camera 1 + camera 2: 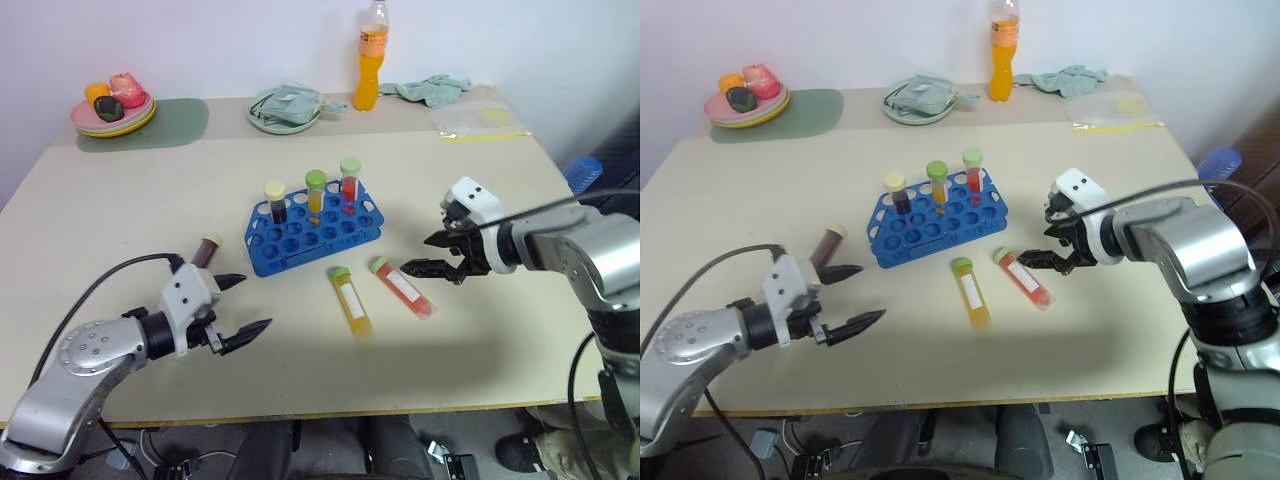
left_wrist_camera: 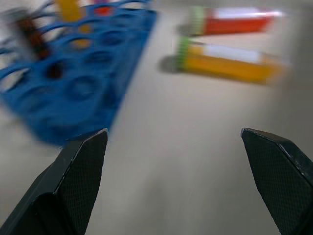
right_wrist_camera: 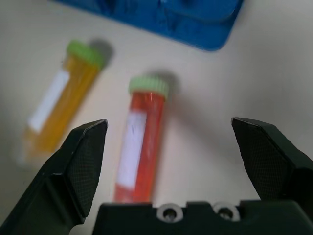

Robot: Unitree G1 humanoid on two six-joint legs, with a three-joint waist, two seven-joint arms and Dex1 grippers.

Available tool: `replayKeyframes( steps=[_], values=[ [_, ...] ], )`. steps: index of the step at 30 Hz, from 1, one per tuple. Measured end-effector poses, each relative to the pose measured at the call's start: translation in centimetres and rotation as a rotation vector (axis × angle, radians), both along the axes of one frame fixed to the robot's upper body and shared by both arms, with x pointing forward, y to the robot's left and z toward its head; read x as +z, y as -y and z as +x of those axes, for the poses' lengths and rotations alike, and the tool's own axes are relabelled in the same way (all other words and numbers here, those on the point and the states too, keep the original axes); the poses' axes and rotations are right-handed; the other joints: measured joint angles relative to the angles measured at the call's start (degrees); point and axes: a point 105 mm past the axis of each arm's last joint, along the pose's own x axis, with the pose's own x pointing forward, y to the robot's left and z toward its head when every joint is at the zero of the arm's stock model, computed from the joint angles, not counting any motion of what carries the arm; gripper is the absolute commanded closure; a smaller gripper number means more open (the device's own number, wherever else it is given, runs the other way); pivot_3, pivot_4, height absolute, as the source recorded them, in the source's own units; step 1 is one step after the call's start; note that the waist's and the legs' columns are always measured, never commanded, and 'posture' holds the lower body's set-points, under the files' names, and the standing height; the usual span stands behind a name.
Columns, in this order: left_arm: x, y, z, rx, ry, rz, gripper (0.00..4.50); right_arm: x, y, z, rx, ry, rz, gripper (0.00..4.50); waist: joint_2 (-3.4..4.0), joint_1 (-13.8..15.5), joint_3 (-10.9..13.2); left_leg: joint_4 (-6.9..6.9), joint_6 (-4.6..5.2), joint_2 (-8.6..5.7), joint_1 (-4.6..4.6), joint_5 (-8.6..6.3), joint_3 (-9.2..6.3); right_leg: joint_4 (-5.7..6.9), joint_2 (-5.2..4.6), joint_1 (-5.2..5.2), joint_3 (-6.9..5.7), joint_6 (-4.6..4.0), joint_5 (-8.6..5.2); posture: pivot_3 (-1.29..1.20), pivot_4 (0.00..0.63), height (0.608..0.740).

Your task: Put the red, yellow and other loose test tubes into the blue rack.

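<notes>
1. R gripper (image 1: 440,255) wide open, nothing held, hovering just above the lying red tube (image 1: 404,287). In the R wrist view the tube sits between the two fingers but off-centre, nearer one of them. Risk: closing now nudges the tube sideways instead of pinching it; round body likely to roll.
2. Yellow tube (image 1: 352,300) lies just beside the red one, nearly parallel. Risk: a finger coming down between them bumps it and sends it rolling.
3. L gripper (image 1: 243,309) also wide open, empty, low over the table near the front-left corner of the blue rack (image 1: 312,235). Brown tube (image 1: 205,250) lies on the table close behind it; arm sweep could knock it.
4. Rack holds 3 upright tubes in the back row. Light plastic, so prob. slides if hit during insertion.
5. Tubes picked up lying flat; need tilting upright before the hole, else bottom end jams on the rim.
</notes>
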Motion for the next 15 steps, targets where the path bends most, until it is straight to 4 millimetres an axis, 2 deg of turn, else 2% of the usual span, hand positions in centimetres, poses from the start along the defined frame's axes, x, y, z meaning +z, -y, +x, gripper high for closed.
replayKeyframes(
  steps=[6, 12, 13, 15],
  values=[
    [-0.8, 1.7, -0.5, -0.084, 0.008, -0.010, 0.00, -1.5, -1.6, 0.3, -0.041, -0.167, -0.008, 0.04, 0.01, -0.3, 0.0, 0.07, 0.01, -0.04, -0.44, 0.01, -0.13, 0.09, -0.01, -0.46, 0.01, 0.29, 0.18, 0.00, 0.150, 0.740],
    [-1.0, 2.3, -0.8, -0.095, -0.002, -0.047, 0.00, -3.3, -1.4, 0.5, -0.078, -0.239, -0.065, 0.04, 0.02, -0.3, 0.0, 0.08, 0.01, -0.05, -0.44, 0.01, -0.08, 0.13, 0.00, -0.46, 0.00, 0.29, 0.19, 0.00, 0.150, 0.740],
    [-1.0, 2.4, -1.0, -0.099, -0.003, -0.048, 0.00, -3.3, -1.5, 0.5, -0.078, -0.245, -0.066, 0.41, 0.02, -0.4, 0.0, 0.08, 0.02, -0.05, -0.44, 0.01, -0.06, 0.14, 0.00, -0.47, 0.00, 0.30, 0.19, 0.00, 0.150, 0.740],
    [-1.0, 2.6, -1.3, -0.109, -0.003, -0.049, 0.00, -3.3, -1.6, 0.5, -0.076, -0.254, -0.066, 0.85, 0.02, -0.4, 0.0, 0.08, 0.02, -0.04, -0.43, 0.01, -0.06, 0.15, 0.01, -0.47, 0.00, 0.30, 0.19, 0.00, 0.150, 0.740]
  ],
)
